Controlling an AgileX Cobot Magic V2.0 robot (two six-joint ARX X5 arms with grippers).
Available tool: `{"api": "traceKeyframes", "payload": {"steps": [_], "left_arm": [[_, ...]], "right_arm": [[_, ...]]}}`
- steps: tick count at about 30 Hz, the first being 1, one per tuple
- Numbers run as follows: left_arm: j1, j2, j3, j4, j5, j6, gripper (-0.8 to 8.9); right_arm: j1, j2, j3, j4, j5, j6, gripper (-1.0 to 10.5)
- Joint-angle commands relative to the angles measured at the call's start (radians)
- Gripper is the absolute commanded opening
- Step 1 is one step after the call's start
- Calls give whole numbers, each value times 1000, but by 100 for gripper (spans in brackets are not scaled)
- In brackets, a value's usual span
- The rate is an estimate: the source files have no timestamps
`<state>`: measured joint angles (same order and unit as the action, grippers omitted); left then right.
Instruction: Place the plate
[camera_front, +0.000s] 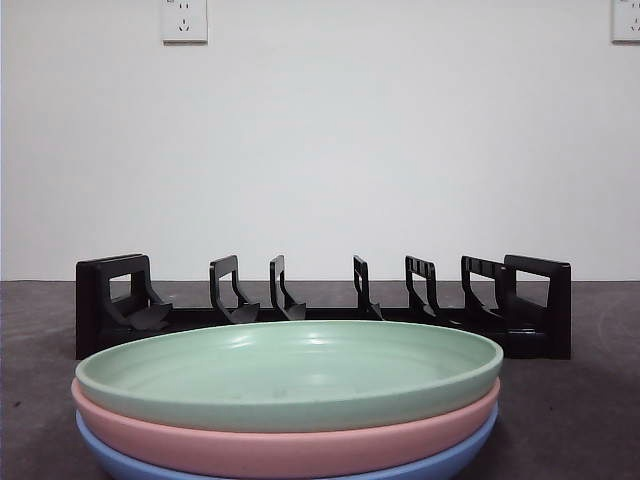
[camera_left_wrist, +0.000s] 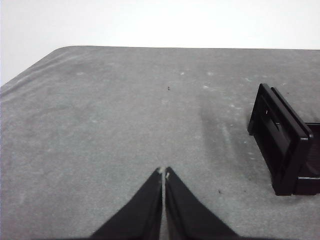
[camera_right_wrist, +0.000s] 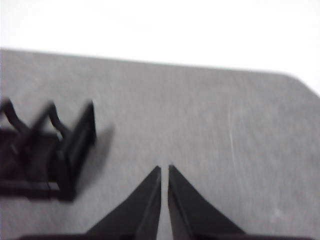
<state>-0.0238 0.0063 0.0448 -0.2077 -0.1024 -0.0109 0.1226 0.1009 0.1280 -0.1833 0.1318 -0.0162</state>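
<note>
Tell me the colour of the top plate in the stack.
Pale green top plate; it shows best in the front view.

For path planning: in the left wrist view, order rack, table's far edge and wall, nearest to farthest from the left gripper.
1. Black rack, end panel, off to one side.
2. Table's far edge, straight ahead.
3. White wall, beyond that edge.

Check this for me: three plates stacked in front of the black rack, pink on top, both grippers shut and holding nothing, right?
Not quite: the green plate is on top, pink plate under it, as the front view shows. The rest holds.
</note>
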Motion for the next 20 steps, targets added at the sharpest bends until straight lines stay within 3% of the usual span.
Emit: {"api": "traceKeyframes", "payload": {"steps": [1, 20], "left_arm": [[0, -1, -10, -2, -2, 1, 7], [0, -1, -10, -2, -2, 1, 7]], "right_arm": [[-18, -65, -48, 24, -22, 22, 23], [-40, -97, -116, 84, -53, 38, 23]]}}
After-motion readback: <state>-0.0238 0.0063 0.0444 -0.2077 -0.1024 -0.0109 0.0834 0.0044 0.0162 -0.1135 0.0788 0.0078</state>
